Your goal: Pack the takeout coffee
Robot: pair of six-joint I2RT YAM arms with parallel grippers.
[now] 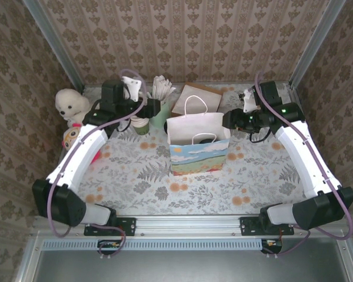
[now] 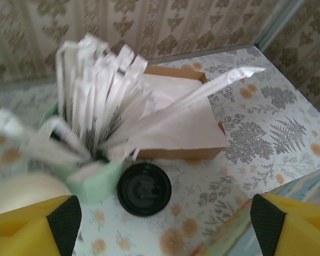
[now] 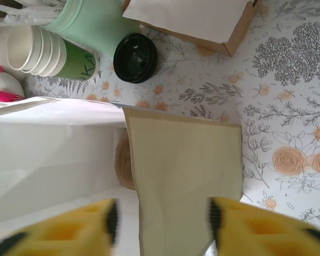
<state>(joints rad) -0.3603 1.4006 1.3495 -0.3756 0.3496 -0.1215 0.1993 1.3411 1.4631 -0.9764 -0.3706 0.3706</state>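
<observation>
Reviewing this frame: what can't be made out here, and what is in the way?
1. Takeout coffee: the left wrist view shows only the outside of the paper bag, which hides the cup.
2. Paper bag: in the right wrist view a brown rounded shape inside is half covered by the bag's side panel; likely the coffee cup.
3. Right hand: blurred and cut off by the bottom edge of the right wrist view; contact with the bag unclear.

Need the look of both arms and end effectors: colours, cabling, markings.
The left arm and right arm match: white link shells, black joints and bases, a mauve cable looping along each. A green light glows near the right wrist. The left end effector and right end effector have yellow fingers with black inner pads. No markings legible.
</observation>
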